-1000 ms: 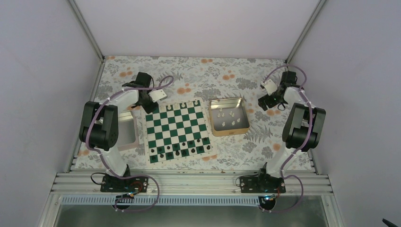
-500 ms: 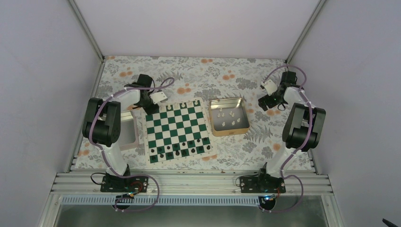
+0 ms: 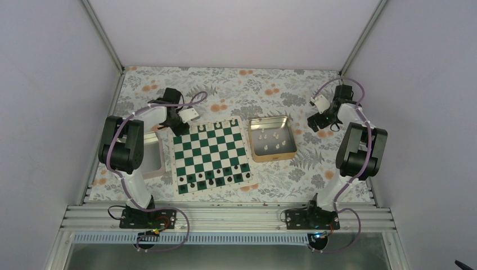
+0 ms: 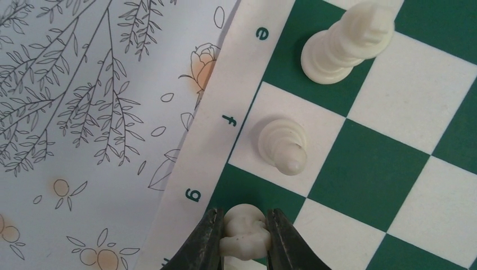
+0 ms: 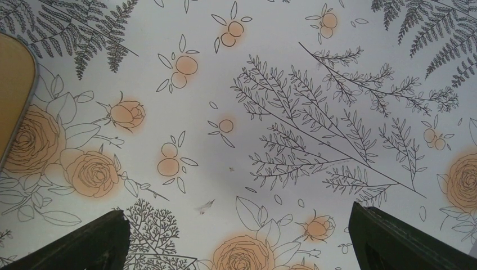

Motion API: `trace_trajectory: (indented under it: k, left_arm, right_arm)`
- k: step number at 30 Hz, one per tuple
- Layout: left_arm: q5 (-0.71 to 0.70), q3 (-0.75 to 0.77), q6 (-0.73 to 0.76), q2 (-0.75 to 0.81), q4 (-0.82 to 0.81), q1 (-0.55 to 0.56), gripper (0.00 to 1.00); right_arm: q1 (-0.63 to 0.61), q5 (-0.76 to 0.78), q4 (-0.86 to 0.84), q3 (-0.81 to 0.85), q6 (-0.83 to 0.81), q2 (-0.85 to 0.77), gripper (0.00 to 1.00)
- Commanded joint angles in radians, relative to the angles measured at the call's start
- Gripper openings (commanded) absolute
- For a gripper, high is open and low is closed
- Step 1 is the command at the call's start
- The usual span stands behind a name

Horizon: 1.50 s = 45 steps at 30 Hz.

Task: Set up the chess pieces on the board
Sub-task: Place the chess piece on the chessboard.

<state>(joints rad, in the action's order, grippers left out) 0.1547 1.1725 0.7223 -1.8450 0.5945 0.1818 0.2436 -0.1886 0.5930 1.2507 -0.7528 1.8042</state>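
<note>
In the left wrist view my left gripper (image 4: 245,220) is shut on a cream knight-shaped chess piece (image 4: 243,241), over the dark green square beside the letter g at the board's (image 4: 394,169) edge. Whether the piece touches the square I cannot tell. A cream bishop-like piece (image 4: 284,143) stands on the f square and a taller cream piece (image 4: 344,44) on the e square. From above, the left gripper (image 3: 178,129) is at the far left corner of the board (image 3: 211,153). My right gripper (image 5: 242,247) stands open over bare tablecloth, far right (image 3: 316,121).
Dark pieces (image 3: 209,179) fill the board's near rows. A tan tin (image 3: 288,140) with several cream pieces (image 3: 271,138) sits right of the board; its corner (image 5: 14,95) shows in the right wrist view. A grey tray (image 3: 153,169) lies under the left arm.
The left arm's elbow has shifted slightly to the right and away from the near edge. Its gripper stays at the board's far left corner with the piece. The right arm has not moved.
</note>
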Motion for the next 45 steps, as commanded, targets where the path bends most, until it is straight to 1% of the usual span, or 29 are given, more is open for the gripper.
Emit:
trace_trajectory:
  k: [1, 13, 16, 23, 28, 35, 40, 45]
  left_arm:
    - [0.016, 0.002, 0.004, -0.008, -0.032, -0.007, 0.17]
    - [0.016, -0.005, 0.004, -0.018, -0.021, -0.007, 0.19]
    - [0.018, -0.004, 0.006, -0.021, -0.02, -0.007, 0.21]
    - [0.015, -0.001, 0.007, -0.027, -0.017, -0.007, 0.22]
    - [0.012, 0.0, 0.009, -0.032, -0.008, -0.007, 0.25]
    - [0.0, 0.005, 0.011, -0.021, 0.0, -0.007, 0.25]
    - [-0.013, 0.032, 0.015, 0.004, 0.023, -0.006, 0.29]
    - [0.004, 0.087, 0.025, 0.03, 0.093, -0.005, 0.34]
  right_arm:
    - [0.002, 0.005, 0.0, 0.008, -0.005, 0.005, 1.0]
    - [0.002, 0.001, 0.002, 0.005, -0.008, -0.001, 1.0]
    - [0.003, 0.003, 0.001, 0.003, -0.008, -0.001, 1.0]
    - [0.004, 0.003, 0.002, 0.001, -0.01, -0.002, 1.0]
    - [0.003, 0.002, 0.002, 0.003, -0.011, 0.0, 1.0]
    - [0.004, 0.0, 0.003, 0.001, -0.015, -0.002, 1.0]
    - [0.006, -0.003, 0.004, -0.001, -0.016, -0.005, 1.0]
    - [0.005, -0.006, 0.006, -0.001, -0.019, -0.007, 1.0]
